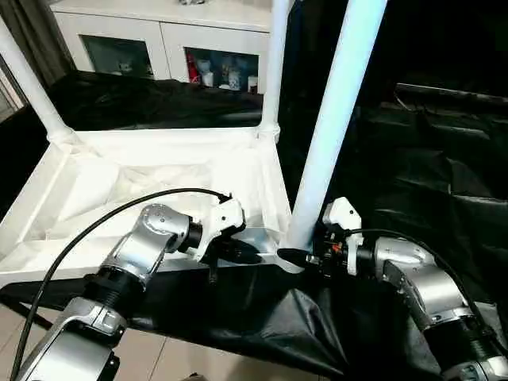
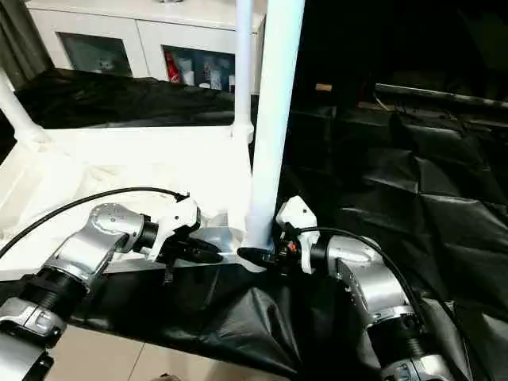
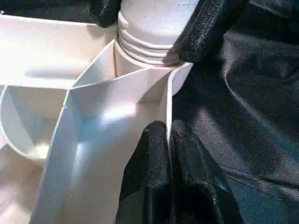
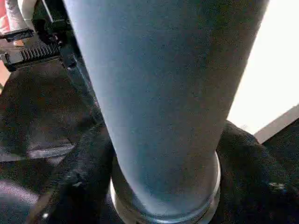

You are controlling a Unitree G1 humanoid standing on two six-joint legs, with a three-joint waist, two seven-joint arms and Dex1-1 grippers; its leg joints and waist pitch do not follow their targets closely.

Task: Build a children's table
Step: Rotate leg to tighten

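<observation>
Black cloth covered the bench (image 1: pixel 444 198), with a white cabinet (image 1: pixel 159 36) behind it. On the cloth lay the children's table (image 1: pixel 119 182) upside down, ribbed underside up, 3 legs standing in corner sockets. At the near corner, the left hand (image 1: pixel 238 252) had its fingers (image 3: pixel 159 177) pressed together, pinching the thin rim wall of the top. The right hand (image 1: pixel 298 255) had its fingers spread around the base of the nearest leg (image 1: pixel 333 119), 1 on each side, just above its socket.
</observation>
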